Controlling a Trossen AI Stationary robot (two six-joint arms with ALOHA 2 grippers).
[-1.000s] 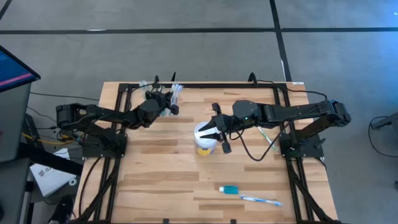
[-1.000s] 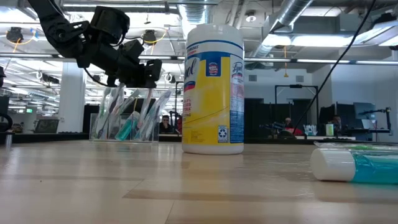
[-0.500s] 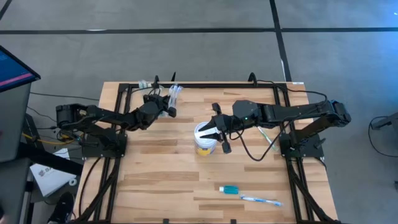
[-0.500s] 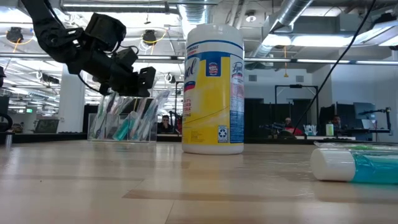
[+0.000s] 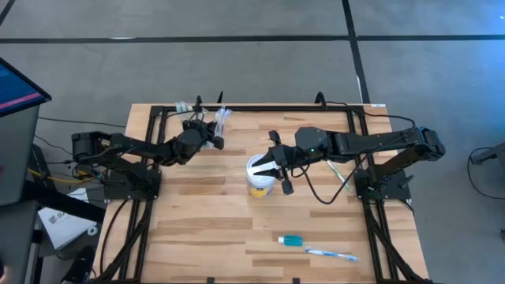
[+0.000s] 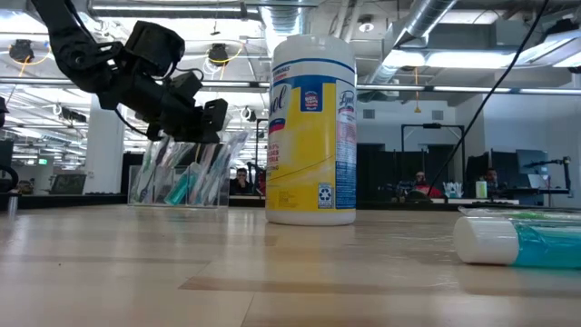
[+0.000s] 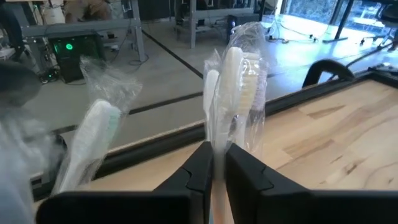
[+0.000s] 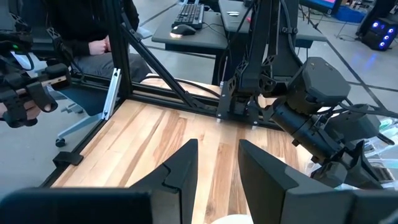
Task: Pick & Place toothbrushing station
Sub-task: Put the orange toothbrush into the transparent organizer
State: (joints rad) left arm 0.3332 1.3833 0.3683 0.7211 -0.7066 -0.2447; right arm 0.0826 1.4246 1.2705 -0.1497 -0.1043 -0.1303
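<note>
**Light, brittle stand wants a grip on its wall, not on what it carries**

The toothbrushing station (image 6: 186, 173) stands upright at the far edge of the table (image 5: 213, 229), left of centre, a clear plastic stand with narrow cups full of wrapped toothbrushes (image 7: 233, 93). In the high view it shows as a pale cluster (image 5: 211, 120) just beyond the left arm's tip.

The left gripper (image 5: 203, 136) is at the stand, tilted down over its top. In the left wrist view its fingers (image 7: 205, 171) are nearly closed, with only a thin slit between them, and a wrapped toothbrush rises right out of that slit. It looks pinched there, though whether the plastic wall is caught too is hidden.

The right gripper (image 5: 276, 167) hangs over the round yellow-banded tub (image 6: 312, 127) in the middle of the table, its jaws spread apart and holding nothing.

The stand probably weighs little, and most of that sits in the brushes, so it is likely top-heavy and quick to tip. Thin clear plastic is stiff but can crack under a hard squeeze, and its smooth face is slippery. The crinkly wrappers slide and give no firm hold; a lift by a brush alone would likely pull the brush out and leave the stand behind. The safer hold is a cup wall or divider near the rim, squeezed gently and lifted straight.

A small tube (image 5: 291, 239) and another toothbrush (image 5: 330, 253) lie at the near side, well apart from both arms.
</note>
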